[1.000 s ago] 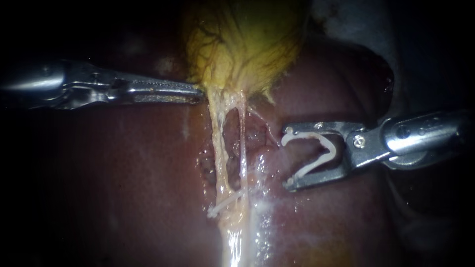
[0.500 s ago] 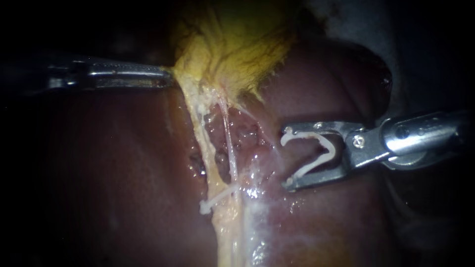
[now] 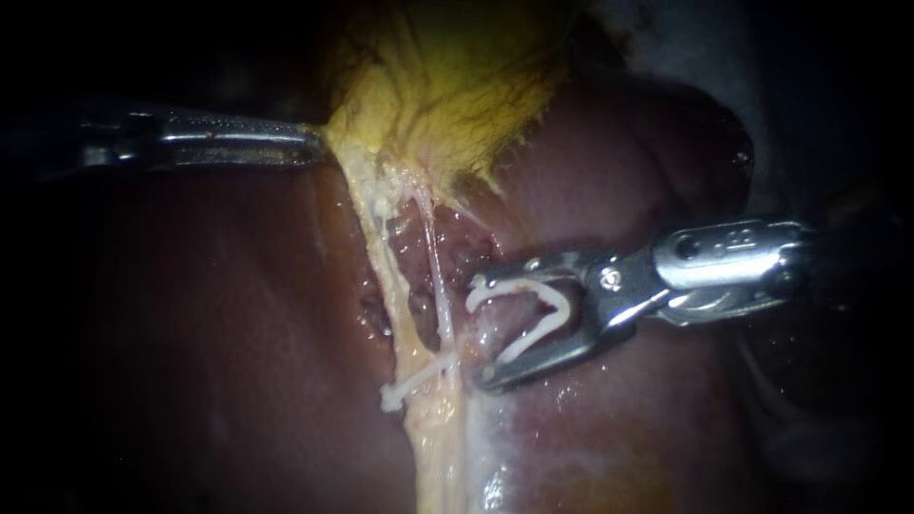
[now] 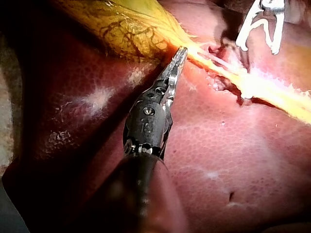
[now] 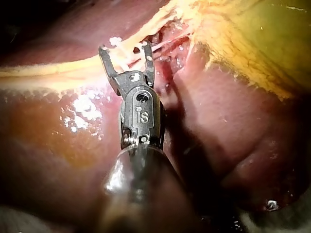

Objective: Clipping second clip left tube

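Endoscope view. The left instrument point(image 3: 319, 145) is seen entering from the left, its jaws lying together and clamped on the lower edge of the yellow gallbladder point(image 3: 447, 86). That edge is drawn out into a point toward the jaws. The dark red liver point(image 3: 238, 333) is seen beneath and around everything.

Two strands are stretched from the gallbladder downward. The left tube point(image 3: 386, 266) is noted as the thicker, pale yellow one; the right tube point(image 3: 435, 276) is thin and whitish, just beside it. A gap of raw tissue is seen between them. Lower down, a closed clip point(image 3: 414, 381) is set slantwise across the strands where they run together.

The right instrument point(image 3: 481, 333) is seen entering from the right. Its jaws stand wide apart, and an open clip point(image 3: 524, 284) is carried between them, one white leg seated along each jaw. The mouth of this clip is turned toward the tubes. Its tips are near the right tube, and contact cannot be told. The left tube lies beyond, outside the clip. The open clip is above the closed clip, well below the gallbladder.

Left wrist view. The left instrument point(image 4: 181, 52) is confirmed pinched on the gallbladder's edge, no gap showing.

Right wrist view. The right instrument point(image 5: 125, 48) is seen spread wide, the pale strands just ahead of its tips.
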Robot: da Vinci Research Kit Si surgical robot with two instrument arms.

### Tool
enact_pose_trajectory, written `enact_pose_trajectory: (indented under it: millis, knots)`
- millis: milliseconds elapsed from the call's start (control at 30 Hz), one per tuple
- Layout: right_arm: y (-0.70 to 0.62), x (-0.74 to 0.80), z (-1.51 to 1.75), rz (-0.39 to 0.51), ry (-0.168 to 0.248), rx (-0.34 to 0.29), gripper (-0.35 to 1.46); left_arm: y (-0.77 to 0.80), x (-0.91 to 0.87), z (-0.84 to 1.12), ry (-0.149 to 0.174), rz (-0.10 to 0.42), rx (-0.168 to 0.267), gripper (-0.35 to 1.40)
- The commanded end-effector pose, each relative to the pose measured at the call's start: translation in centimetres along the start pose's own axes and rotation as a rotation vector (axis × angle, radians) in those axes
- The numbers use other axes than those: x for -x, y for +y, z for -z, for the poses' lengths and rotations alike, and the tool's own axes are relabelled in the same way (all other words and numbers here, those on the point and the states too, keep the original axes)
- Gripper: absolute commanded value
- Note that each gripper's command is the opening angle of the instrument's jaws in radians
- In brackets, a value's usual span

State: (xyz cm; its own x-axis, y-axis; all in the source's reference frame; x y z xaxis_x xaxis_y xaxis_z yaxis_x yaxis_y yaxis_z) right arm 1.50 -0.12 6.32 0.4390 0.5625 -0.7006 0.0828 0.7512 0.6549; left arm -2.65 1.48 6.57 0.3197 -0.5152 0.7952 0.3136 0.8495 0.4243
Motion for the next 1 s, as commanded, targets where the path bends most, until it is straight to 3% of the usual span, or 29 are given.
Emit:
enact_pose_trajectory:
  millis: [33,367,733,1000]
  knots:
    - [0.02,0.02,-0.04,-0.004,-0.002,-0.010,0.59,0.00,0.00,0.00,0.000,0.000,0.000,-0.35]
    - [0.28,0.30,-0.39,-0.071,0.007,-0.091,0.58,0.00,0.00,0.02,0.000,0.000,-0.001,-0.35]
    - [0.56,0.67,-0.54,-0.101,-0.001,-0.103,0.58,0.00,0.00,0.02,0.000,0.000,-0.001,-0.35]
    - [0.68,0.69,-0.63,-0.120,0.027,-0.108,0.58,0.00,0.00,0.03,0.000,0.000,-0.001,-0.35]
